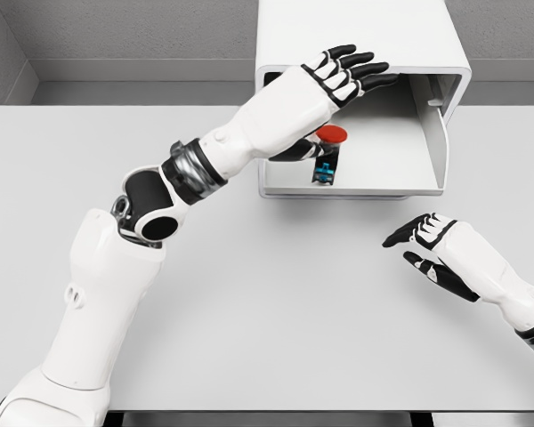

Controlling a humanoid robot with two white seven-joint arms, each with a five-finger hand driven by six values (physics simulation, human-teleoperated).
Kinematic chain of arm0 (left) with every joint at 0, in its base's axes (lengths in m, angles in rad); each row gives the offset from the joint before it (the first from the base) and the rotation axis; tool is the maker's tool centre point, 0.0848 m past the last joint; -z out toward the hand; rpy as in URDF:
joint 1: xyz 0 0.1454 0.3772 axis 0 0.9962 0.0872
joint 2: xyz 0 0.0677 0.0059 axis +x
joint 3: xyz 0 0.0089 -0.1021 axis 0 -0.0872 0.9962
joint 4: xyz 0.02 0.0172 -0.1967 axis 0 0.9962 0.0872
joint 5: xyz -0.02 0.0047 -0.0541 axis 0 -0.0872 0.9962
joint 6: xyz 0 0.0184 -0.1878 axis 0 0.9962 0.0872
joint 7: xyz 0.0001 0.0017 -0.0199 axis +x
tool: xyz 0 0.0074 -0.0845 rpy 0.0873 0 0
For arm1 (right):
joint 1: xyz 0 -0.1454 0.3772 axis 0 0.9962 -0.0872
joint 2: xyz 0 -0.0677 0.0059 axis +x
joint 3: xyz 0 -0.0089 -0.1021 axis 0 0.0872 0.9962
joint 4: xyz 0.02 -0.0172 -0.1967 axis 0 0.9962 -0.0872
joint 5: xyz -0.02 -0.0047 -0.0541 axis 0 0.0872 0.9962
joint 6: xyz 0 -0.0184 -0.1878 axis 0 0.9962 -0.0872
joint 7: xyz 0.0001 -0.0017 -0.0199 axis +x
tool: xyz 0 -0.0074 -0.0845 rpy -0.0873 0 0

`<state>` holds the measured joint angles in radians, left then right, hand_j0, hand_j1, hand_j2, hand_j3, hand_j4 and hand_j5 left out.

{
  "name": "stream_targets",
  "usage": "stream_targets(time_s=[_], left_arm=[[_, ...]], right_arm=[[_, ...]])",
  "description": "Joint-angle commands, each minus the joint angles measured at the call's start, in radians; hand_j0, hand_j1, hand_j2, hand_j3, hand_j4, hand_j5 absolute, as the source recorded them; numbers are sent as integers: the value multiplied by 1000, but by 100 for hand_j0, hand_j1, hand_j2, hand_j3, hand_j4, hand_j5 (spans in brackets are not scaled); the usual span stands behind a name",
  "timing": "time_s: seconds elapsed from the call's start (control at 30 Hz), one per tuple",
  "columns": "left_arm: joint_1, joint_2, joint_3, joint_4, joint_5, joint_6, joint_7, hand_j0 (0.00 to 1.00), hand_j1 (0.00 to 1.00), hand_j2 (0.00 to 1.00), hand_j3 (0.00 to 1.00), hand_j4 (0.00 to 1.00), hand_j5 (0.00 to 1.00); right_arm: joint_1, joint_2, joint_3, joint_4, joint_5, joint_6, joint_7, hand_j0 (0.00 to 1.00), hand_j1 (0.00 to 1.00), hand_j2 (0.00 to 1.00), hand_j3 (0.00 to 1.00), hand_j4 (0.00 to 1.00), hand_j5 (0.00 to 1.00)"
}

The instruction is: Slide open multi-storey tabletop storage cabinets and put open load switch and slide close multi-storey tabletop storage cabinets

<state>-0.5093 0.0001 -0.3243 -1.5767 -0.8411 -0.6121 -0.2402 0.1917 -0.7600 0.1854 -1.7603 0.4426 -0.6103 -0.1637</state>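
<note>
**Switch in the drawer, drawer not shut yet**

The left hand (345,73) is up over the open drawer (374,178). Its fingers are stretched out flat and it holds nothing. It hangs above the back part of the drawer, close to the front of the cabinet (356,36). The long white left arm reaches across the desk (249,311) from the lower left corner to get there.

Just under the arm, inside the drawer, lies the switch (327,158). It has a red round top and a dark body with a small blue mark on it. It sits near the left wall of the drawer, on the drawer floor. The arm covers a bit of it, so I cannot see all of it. The hand's thumb is touching it.

The drawer is pulled well out from the white cabinet, which stands at the far side of the desk. The rest of the drawer looks bare.

The right hand (432,247) is low over the desk, off to the right and nearer to me, well apart from the drawer. Its fingers are loose and it holds nothing too.

So I think most of the job is done. The drawer is open and the switch is inside. What is left is to push the drawer back in until it is closed. The left hand would have to get clear of the drawer first.
</note>
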Motion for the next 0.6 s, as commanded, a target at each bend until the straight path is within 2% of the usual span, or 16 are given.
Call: stream_targets(time_s=[0.0, 0.4, 0.57], left_arm=[[0, 0, 1, 0, 7, 1, 1, 100, 100, 100, 100, 100, 100], [11, 11, 1, -25, 30, 1, 1, 100, 100, 100, 100, 100, 100], [6, 8, 1, 6, 25, 1, -1, 100, 100, 100, 100, 100, 100]], right_arm=[[0, -1, -1, 1, -5, -1, 0, 58, 58, 58, 58, 58, 58], [0, -2, -1, 1, -5, -1, 0, 58, 58, 58, 58, 58, 58], [0, -1, 0, 1, -5, -1, 0, 58, 58, 58, 58, 58, 58]])
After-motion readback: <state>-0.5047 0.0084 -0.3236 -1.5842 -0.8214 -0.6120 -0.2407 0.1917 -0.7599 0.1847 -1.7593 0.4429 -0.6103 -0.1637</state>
